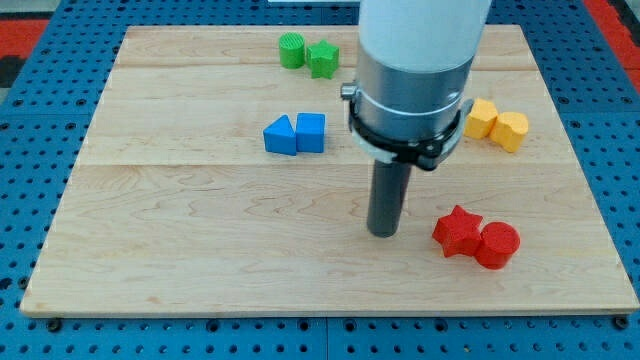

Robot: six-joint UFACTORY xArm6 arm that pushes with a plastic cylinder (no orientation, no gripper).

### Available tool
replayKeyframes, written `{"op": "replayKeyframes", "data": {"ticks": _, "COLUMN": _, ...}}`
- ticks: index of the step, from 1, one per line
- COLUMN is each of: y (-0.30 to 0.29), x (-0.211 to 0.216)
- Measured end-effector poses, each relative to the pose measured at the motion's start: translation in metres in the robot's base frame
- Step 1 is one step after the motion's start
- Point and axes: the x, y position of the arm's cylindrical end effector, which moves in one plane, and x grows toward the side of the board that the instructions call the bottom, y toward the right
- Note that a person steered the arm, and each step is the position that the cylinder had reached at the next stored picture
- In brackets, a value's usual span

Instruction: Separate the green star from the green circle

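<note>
The green circle (291, 49) and the green star (323, 59) sit touching each other near the view's top, the star on the circle's right. My tip (384, 232) rests on the wooden board (200, 230) at the middle right, far below the green pair and just left of the red star (458, 230).
A blue triangle (280, 135) and a blue cube (311, 132) touch at the board's middle. A red star and a red cylinder (497, 245) touch at the lower right. A yellow hexagon (482, 118) and a second yellow block (511, 130) sit at the right.
</note>
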Motion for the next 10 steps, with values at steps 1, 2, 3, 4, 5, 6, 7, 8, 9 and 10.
{"op": "replayKeyframes", "data": {"ticks": 1, "y": 0.080, "x": -0.063}}
{"op": "replayKeyframes", "data": {"ticks": 2, "y": 0.077, "x": -0.131}}
{"op": "replayKeyframes", "data": {"ticks": 3, "y": 0.078, "x": -0.205}}
{"op": "replayKeyframes", "data": {"ticks": 4, "y": 0.069, "x": -0.279}}
{"op": "replayKeyframes", "data": {"ticks": 5, "y": 0.013, "x": -0.333}}
{"op": "replayKeyframes", "data": {"ticks": 6, "y": -0.047, "x": -0.333}}
{"op": "replayKeyframes", "data": {"ticks": 7, "y": -0.097, "x": -0.334}}
{"op": "replayKeyframes", "data": {"ticks": 8, "y": -0.091, "x": -0.299}}
{"op": "replayKeyframes", "data": {"ticks": 9, "y": -0.096, "x": -0.318}}
{"op": "replayKeyframes", "data": {"ticks": 10, "y": -0.073, "x": -0.333}}
